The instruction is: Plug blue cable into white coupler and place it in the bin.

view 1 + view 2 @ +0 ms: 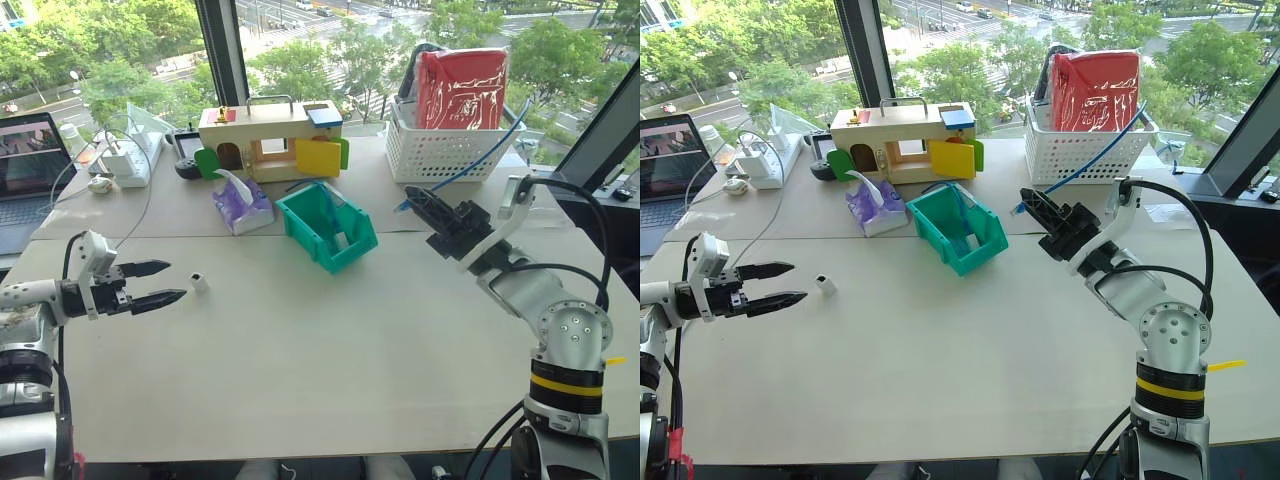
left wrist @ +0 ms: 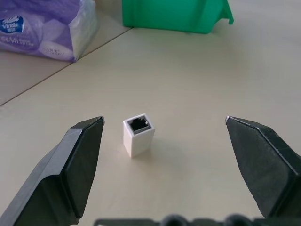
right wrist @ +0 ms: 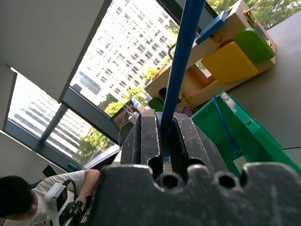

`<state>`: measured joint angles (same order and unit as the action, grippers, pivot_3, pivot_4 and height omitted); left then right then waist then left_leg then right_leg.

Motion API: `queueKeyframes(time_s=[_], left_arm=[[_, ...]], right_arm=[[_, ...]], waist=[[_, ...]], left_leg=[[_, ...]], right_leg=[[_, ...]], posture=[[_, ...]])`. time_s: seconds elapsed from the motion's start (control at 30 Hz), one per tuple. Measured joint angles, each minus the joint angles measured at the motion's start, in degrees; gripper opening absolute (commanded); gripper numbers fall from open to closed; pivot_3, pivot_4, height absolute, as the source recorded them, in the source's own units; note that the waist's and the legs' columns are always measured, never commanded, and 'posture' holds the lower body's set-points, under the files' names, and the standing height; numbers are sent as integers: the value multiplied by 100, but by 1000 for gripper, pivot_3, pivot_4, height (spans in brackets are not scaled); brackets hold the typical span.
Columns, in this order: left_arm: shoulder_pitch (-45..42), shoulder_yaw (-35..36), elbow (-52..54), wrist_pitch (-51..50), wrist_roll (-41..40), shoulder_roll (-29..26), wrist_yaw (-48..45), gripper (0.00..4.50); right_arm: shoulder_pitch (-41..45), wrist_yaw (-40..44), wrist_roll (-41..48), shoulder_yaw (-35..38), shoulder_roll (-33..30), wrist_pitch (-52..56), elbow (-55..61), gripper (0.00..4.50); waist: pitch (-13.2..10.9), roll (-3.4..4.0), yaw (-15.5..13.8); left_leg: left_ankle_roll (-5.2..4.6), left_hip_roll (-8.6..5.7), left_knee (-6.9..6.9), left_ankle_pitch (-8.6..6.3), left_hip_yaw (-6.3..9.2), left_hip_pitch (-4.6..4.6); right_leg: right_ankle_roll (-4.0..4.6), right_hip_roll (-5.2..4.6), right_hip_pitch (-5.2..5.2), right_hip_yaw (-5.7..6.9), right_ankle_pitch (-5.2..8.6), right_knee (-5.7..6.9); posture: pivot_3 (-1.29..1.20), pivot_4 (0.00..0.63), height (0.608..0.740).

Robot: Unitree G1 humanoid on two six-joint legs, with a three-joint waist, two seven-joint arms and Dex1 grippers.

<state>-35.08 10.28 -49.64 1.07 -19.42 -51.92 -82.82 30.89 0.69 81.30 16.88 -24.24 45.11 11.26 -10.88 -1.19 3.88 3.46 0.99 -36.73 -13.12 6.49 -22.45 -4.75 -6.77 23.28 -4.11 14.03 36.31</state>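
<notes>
On a pale tabletop (image 1: 330, 350) beside a window, the left claw (image 1: 168, 283) hangs low with its 2 black fingers (image 2: 70, 165) spread wide apart, released and gripping nothing. The white coupler (image 1: 199, 282) stands upright on the tabletop just beyond the fingertips, apart from both, its dark socket opening facing up. Across the tabletop, the right claw (image 1: 415, 200) is raised and clenched on the blue cable (image 1: 470, 165), which runs out from between its pressed fingers (image 3: 148, 136) and arcs up toward a white lattice basket (image 1: 445, 150) holding a red bag (image 1: 460, 90). The bin (image 1: 328, 225), teal-green, sits between the 2 claws toward the far side, well apart from the coupler, with a purple tissue pack (image 1: 240, 205) just beside it and a wooden toy house (image 1: 270, 138) behind.
</notes>
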Motion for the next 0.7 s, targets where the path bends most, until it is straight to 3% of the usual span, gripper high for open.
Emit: queueKeyframes(time_s=[0.3,0.7], left_arm=[[-546,-133,-1025,892,614,411,389,4446],[-812,-253,-1664,1166,1035,925,643,4446]], right_arm=[[8,9,-25,-2,14,-1,1,0],[7,3,-26,10,13,-1,12,0]], waist=[[0,0,15],[1,-1,26]], left_leg=[[0,0,-1,0,0,2],[0,0,-2,0,0,2]], right_leg=[[0,0,1,0,0,26],[0,0,5,0,0,50]], posture=[[0,150,740],[0,150,740]])
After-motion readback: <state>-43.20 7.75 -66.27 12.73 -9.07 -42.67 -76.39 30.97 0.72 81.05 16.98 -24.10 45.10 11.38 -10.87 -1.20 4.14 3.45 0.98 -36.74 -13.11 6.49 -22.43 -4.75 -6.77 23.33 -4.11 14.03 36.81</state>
